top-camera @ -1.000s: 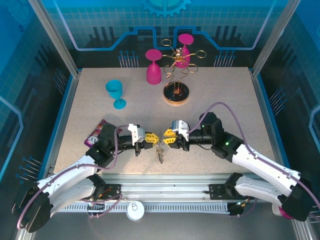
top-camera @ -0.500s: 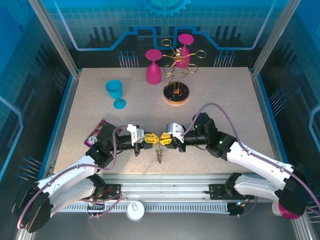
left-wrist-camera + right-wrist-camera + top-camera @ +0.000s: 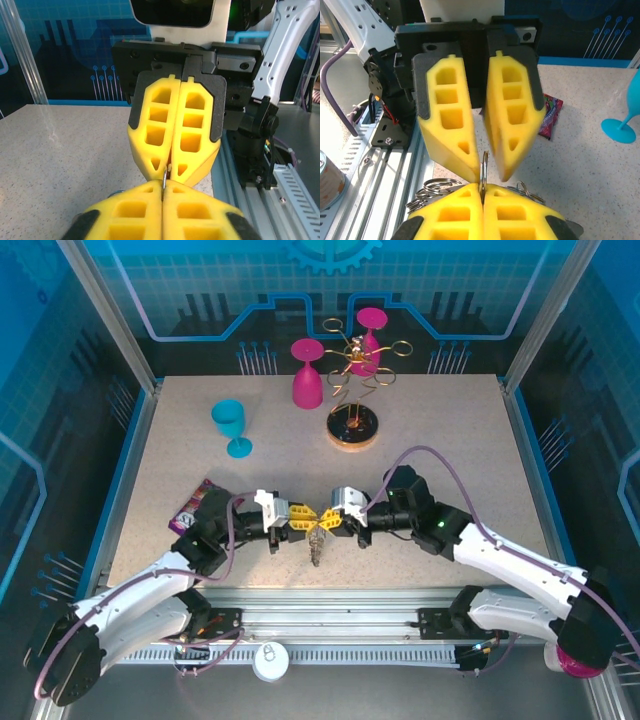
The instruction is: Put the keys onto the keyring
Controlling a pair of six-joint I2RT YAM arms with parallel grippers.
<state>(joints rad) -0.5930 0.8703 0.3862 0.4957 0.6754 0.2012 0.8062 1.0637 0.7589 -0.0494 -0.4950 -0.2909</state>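
Near the table's front edge my left gripper (image 3: 311,521) and right gripper (image 3: 325,521) meet tip to tip. A thin silver ring of the keyring (image 3: 483,167) stands on edge between them. The right gripper (image 3: 481,187) is shut on it. The left gripper (image 3: 163,186) is opening around the ring (image 3: 164,175). In the right wrist view one left finger (image 3: 515,125) is blurred and stands slightly off the ring. More split rings (image 3: 427,192) bunch under the pads. Small keys (image 3: 317,548) dangle below the tips.
A blue goblet (image 3: 233,425) stands at the left. At the back are a pink goblet (image 3: 307,380) and a gold wire rack on a wooden base (image 3: 352,427) carrying another pink goblet (image 3: 370,330). A snack wrapper (image 3: 195,505) lies by the left arm.
The right gripper has slid left until its tips touch the left gripper's and closed on the ring. The left arm has stayed put with the keys hanging beneath.
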